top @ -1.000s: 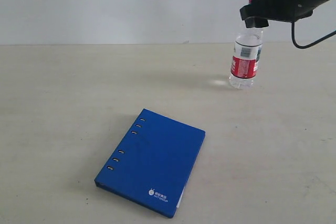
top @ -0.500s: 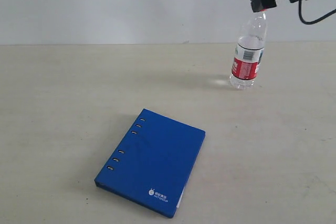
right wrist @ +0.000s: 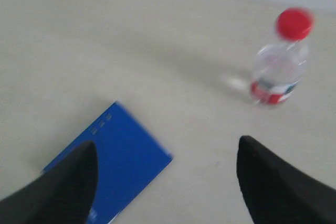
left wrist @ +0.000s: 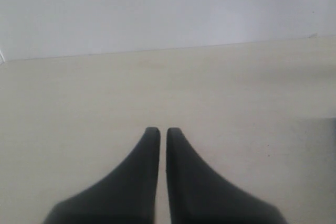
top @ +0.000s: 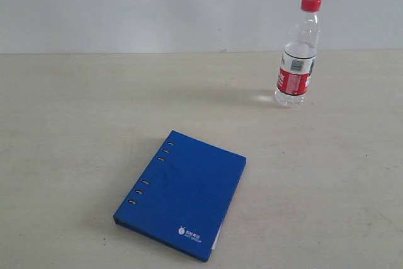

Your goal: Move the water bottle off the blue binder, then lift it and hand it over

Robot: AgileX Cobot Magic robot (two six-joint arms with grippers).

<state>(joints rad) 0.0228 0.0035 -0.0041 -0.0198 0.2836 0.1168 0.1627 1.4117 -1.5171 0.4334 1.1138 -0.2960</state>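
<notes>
The water bottle (top: 297, 55) stands upright on the pale surface (top: 75, 124), red cap (top: 310, 2) on, well apart from the blue binder (top: 181, 195). In the exterior view it stands at about 1 o'clock from the binder. The binder lies flat and shut toward 7 o'clock of the bottle, with nothing on its cover and its row of holes along the 9 o'clock edge.

The right hand (right wrist: 168, 142) hangs high above the scene, its fingers spread wide with nothing between them. Only dark scraps of it break the top edge of the exterior view, near 12 o'clock of the bottle. Its own blurred camera looks down on both bottle and binder. The left hand (left wrist: 163, 129) is closed on nothing, its two fingers all but touching, over bare surface.

By the lie of things, the first step looks done: the bottle is off the binder and nothing grips it. What remains is the lift and the handover, most likely of the binder, though the task's wording leaves that open. If so, the next move calls for the open right hand to come down toward 7 o'clock and reach an edge of the binder. The binder lies flush on the surface and gives little to pinch from above, so a free side looks the better hold. The left hand would need to open before it could receive anything.
</notes>
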